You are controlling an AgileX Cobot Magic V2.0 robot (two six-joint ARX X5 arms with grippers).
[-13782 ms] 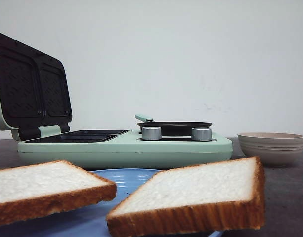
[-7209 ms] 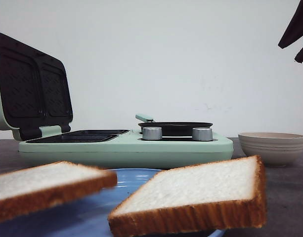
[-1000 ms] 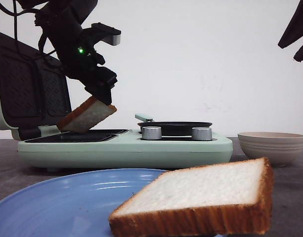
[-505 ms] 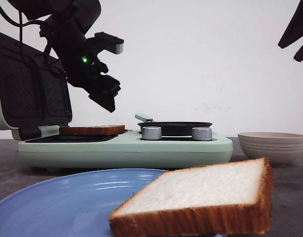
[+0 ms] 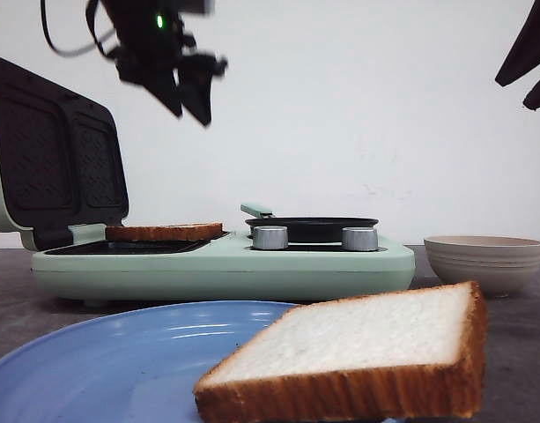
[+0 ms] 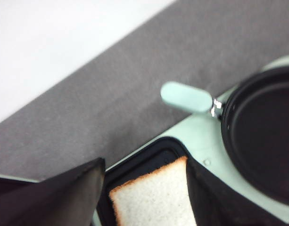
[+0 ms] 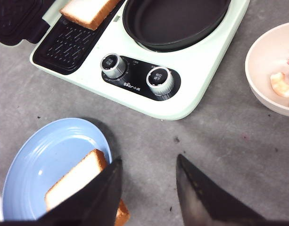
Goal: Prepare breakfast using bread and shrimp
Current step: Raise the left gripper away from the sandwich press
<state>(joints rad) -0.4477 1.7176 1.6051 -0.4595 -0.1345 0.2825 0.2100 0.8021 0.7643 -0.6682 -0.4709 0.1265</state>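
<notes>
One bread slice (image 5: 164, 232) lies flat in the dark grill tray of the mint-green breakfast maker (image 5: 225, 264). It also shows in the left wrist view (image 6: 153, 200) and the right wrist view (image 7: 87, 12). My left gripper (image 5: 188, 101) hangs open and empty well above it, jaws spread to either side (image 6: 144, 162). The second bread slice (image 5: 358, 352) lies on the blue plate (image 5: 120, 352), also seen in the right wrist view (image 7: 71, 183). My right gripper (image 7: 149, 165) is open and empty, high over the table beside the plate. Shrimp (image 7: 282, 84) lie in the beige bowl (image 7: 262, 70).
The maker's black lid (image 5: 54, 154) stands open at the left. A black frying pan (image 5: 311, 227) with a mint handle (image 6: 186, 97) sits on its right half, behind two silver knobs (image 7: 135, 75). The bowl (image 5: 484, 260) stands right of the maker.
My left gripper has let go of the bread slice, which now lies flat in the grill tray. The gripper has risen straight up, open. The right arm has not moved.
</notes>
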